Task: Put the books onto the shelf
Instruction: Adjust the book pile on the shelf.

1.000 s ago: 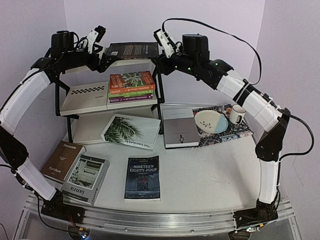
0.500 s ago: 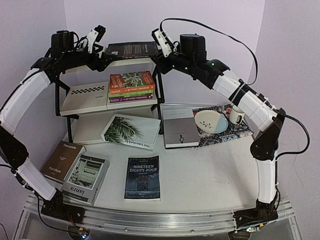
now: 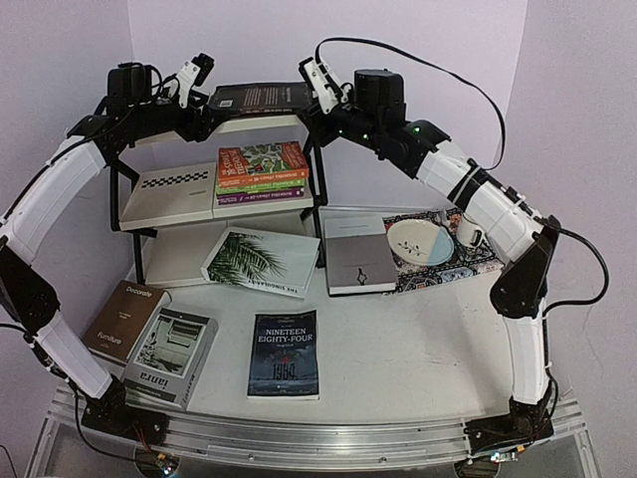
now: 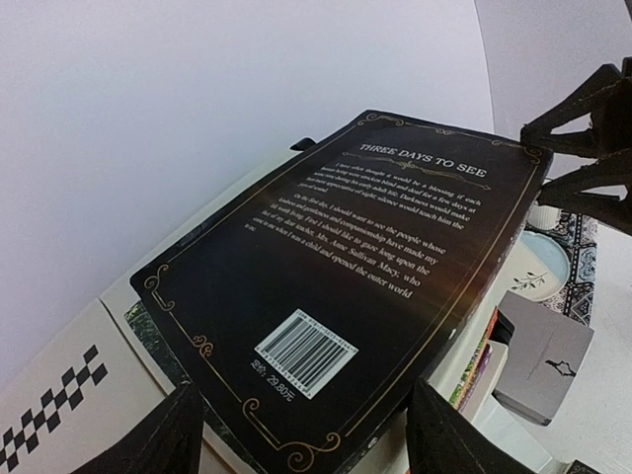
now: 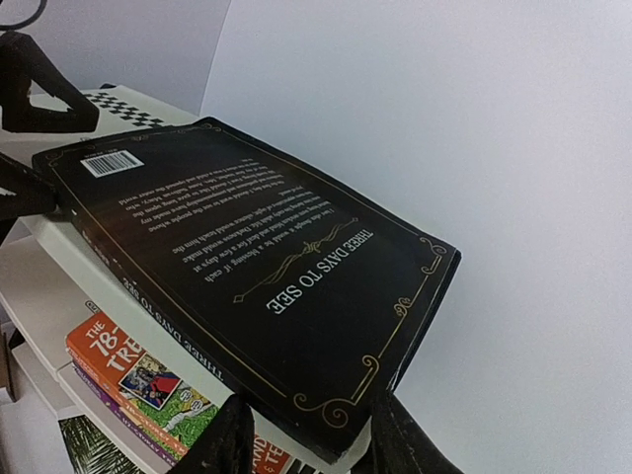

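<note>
My left arm (image 3: 60,189) and right arm (image 3: 478,194) wear white shells between black joints. Black cables (image 3: 428,62) trail off them, green lights (image 3: 370,124) dot the right, and my left claw (image 4: 301,434) and right claw (image 5: 314,439) are black.

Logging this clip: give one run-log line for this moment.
state: black book on shelf top tier | left claw: open | right claw: grip unclear

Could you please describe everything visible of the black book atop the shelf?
The black book is a paperback, back cover up: gold scrollwork border, white text headed THREE DAYS TO SEE, white barcode. It lies flat atop the shelf, the left fingers and right fingers flanking opposite ends; contact unclear.
</note>
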Action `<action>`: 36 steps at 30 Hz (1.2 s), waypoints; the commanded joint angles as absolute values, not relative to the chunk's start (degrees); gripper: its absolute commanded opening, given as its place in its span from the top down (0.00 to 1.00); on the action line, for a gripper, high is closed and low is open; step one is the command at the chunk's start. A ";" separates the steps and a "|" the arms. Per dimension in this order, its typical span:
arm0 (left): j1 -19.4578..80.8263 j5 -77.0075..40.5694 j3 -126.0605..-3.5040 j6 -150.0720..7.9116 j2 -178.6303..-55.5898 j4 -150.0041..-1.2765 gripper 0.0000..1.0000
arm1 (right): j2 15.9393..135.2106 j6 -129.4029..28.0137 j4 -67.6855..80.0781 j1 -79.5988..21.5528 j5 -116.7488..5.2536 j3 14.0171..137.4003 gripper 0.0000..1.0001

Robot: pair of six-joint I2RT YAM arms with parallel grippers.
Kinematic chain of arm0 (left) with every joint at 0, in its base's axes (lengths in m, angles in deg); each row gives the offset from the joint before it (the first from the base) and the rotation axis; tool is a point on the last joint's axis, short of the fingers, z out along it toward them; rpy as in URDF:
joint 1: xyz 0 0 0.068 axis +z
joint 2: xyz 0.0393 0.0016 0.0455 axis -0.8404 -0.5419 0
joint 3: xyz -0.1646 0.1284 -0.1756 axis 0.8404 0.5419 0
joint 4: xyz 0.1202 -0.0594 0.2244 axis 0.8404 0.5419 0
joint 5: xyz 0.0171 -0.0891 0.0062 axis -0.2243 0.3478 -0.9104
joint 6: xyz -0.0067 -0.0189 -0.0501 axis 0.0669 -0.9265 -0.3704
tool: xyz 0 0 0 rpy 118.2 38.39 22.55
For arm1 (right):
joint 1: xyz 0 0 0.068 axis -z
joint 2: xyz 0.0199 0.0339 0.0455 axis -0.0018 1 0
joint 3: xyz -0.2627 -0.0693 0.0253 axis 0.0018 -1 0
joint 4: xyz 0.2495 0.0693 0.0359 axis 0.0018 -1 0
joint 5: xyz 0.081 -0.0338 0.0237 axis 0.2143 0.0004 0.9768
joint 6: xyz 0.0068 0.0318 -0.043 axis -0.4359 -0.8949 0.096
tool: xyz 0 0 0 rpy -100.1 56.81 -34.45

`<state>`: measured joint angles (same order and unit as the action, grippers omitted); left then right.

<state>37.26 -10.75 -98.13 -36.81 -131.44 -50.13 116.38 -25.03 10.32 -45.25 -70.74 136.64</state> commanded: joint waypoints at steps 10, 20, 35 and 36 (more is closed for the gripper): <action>37.32 -12.42 -101.48 -35.43 -132.58 -52.84 0.29 | 118.52 -24.98 16.07 -44.23 -70.68 140.79 0.63; 37.31 -11.77 -101.78 -35.57 -132.18 -53.02 0.30 | 119.82 -25.26 18.17 -43.18 -70.23 141.47 0.64; 37.31 -12.63 -100.97 -34.93 -131.69 -53.18 0.30 | 121.33 -25.65 19.62 -42.71 -68.70 142.60 0.62; 37.32 -12.66 -100.87 -34.99 -131.48 -53.16 0.29 | 120.76 -25.82 19.69 -42.72 -68.46 141.90 0.61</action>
<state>37.26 -11.75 -98.78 -35.43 -132.75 -50.81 120.93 -25.10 15.85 -43.02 -69.17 140.49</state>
